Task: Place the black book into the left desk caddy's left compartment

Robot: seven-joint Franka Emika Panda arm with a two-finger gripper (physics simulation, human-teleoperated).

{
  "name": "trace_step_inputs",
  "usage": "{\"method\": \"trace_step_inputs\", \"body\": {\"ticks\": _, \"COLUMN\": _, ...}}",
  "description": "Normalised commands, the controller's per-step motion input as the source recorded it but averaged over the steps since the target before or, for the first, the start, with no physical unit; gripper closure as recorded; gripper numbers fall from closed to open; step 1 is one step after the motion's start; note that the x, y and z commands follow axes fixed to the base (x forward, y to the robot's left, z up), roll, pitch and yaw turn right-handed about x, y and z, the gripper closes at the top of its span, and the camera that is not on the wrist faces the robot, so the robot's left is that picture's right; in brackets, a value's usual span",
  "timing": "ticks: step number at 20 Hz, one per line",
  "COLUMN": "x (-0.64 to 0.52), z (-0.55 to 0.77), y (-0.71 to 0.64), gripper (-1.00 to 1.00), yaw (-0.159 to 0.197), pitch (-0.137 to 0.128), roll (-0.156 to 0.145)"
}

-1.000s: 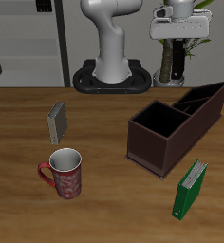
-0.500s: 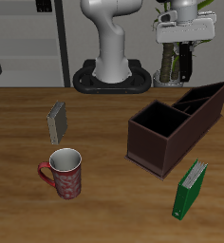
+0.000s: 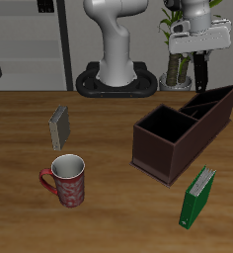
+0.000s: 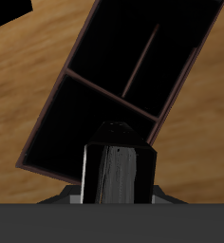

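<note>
The black book (image 3: 202, 77) hangs upright in the air, with my gripper (image 3: 201, 57) shut on its top end. It hovers above the far, narrow-compartment end of the left desk caddy (image 3: 166, 148), a dark maroon box lying diagonally on the table. The book does not touch the caddy. In the wrist view the black book (image 4: 119, 173) fills the space between my fingers. Below it the left desk caddy (image 4: 50, 119) shows its dividers and dark open compartments.
A grey book (image 3: 58, 126) stands farther back on the table. A red patterned mug (image 3: 67, 181) sits near the front edge. A green book (image 3: 197, 196) stands in front of the caddy. A potted plant (image 3: 176, 61) is behind the caddy.
My gripper has carried the black book sideways and slightly down, from beside the plant to above the caddy's far end. Nothing else has moved.
</note>
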Motion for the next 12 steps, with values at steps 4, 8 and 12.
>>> {"method": "trace_step_inputs", "body": {"ticks": 4, "x": 0.14, "z": -0.15, "y": 0.17, "gripper": 1.00, "yaw": 0.013, "pitch": 0.013, "roll": 0.029}}
{"method": "trace_step_inputs", "body": {"ticks": 8, "x": 0.13, "z": -0.17, "y": 0.16, "gripper": 1.00, "yaw": 0.026, "pitch": 0.010, "roll": 0.020}}
{"method": "trace_step_inputs", "body": {"ticks": 12, "x": 0.12, "z": -0.11, "y": -0.01, "gripper": 1.00, "yaw": 0.027, "pitch": 0.004, "roll": 0.002}}
